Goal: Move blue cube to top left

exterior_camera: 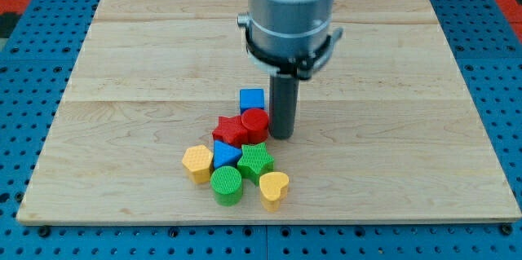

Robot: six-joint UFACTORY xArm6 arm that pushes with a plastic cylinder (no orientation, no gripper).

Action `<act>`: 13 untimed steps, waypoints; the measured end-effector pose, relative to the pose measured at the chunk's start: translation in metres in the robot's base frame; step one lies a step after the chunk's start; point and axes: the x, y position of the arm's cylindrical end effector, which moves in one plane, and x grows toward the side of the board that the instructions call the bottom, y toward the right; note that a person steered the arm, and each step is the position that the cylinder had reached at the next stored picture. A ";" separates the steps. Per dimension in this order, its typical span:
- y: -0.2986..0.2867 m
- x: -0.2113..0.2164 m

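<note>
The blue cube (pixel 252 99) lies near the board's middle, at the top of a cluster of blocks. My tip (pixel 281 134) is just to the right of the red cylinder (pixel 254 123) and below-right of the blue cube, apart from the cube. A red star (pixel 230 131) touches the red cylinder on its left. The arm's grey body hides the board's top middle.
Below the red blocks lie a blue triangle (pixel 225 156), a yellow hexagon (pixel 197 162), a green star (pixel 256 162), a green cylinder (pixel 227 185) and a yellow heart (pixel 274 187). The wooden board (pixel 122 64) sits on a blue pegboard.
</note>
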 end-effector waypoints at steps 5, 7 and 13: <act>0.010 -0.026; 0.005 -0.033; -0.068 -0.100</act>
